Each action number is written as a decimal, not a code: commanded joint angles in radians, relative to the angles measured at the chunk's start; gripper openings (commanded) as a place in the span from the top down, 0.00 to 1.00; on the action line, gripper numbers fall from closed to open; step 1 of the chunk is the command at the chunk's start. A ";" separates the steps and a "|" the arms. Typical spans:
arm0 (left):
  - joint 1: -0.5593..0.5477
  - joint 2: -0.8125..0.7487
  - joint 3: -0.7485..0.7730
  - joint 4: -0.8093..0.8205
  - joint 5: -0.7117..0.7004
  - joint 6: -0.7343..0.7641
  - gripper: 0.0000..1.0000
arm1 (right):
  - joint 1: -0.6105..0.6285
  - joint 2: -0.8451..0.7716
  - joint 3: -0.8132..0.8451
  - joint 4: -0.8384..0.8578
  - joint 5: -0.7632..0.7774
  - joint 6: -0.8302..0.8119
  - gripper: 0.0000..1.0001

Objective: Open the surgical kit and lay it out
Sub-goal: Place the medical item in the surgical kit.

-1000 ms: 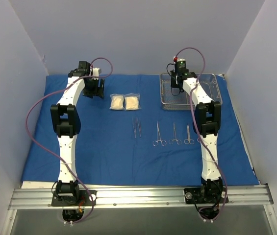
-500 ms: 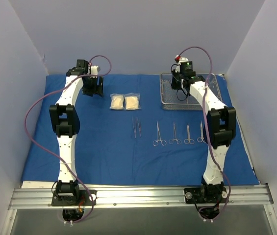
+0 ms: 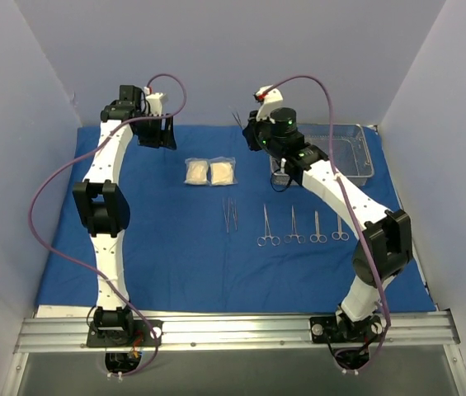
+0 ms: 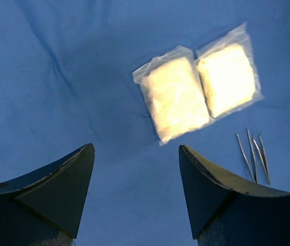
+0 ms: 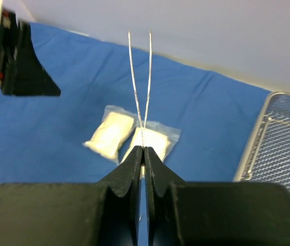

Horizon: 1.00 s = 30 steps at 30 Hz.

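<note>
The blue cloth [image 3: 175, 264] lies spread flat. The wire-mesh tray [image 3: 356, 157] stands at the back right. Two gauze packets [image 3: 195, 172] [image 3: 223, 172] lie side by side at the back middle. Tweezers [image 3: 230, 213] and several clamps [image 3: 294, 225] lie in a row on the cloth. My right gripper [image 3: 247, 129] hangs in the air left of the tray, shut [image 5: 143, 149] on another pair of tweezers [image 5: 140, 77], prongs pointing away above the packets [image 5: 155, 141]. My left gripper [image 3: 157, 136] is open and empty [image 4: 136, 148] above bare cloth, left of the packets [image 4: 174, 100].
Grey walls close in the cloth at the back and on both sides. The tray's rim [image 5: 252, 148] shows to the right in the right wrist view. The left gripper [image 5: 21, 61] shows at the far left of that view. The laid tweezers [image 4: 252, 159] show at lower right in the left wrist view.
My right arm has swung left from over the tray, carrying the tweezers. My left gripper has drawn back and up a little. One more clamp came into view at the row's right end.
</note>
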 commanded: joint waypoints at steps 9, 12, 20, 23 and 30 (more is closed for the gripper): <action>0.024 -0.154 -0.105 -0.007 -0.065 0.010 0.23 | 0.148 -0.096 -0.117 -0.071 0.277 0.174 1.00; 0.042 -0.165 -0.139 -0.004 -0.114 -0.006 0.23 | 0.198 -0.121 -0.221 -0.099 0.337 0.297 1.00; 0.067 -0.217 -0.279 0.026 -0.197 -0.002 0.23 | 0.344 -0.168 -0.533 -0.027 0.493 0.496 1.00; 0.067 -0.309 -0.440 0.132 -0.186 0.013 0.23 | 0.352 -0.180 -0.606 0.056 0.503 0.481 1.00; 0.067 -0.550 -0.793 0.336 -0.175 0.023 0.20 | 0.355 -0.208 -0.735 0.133 0.561 0.476 1.00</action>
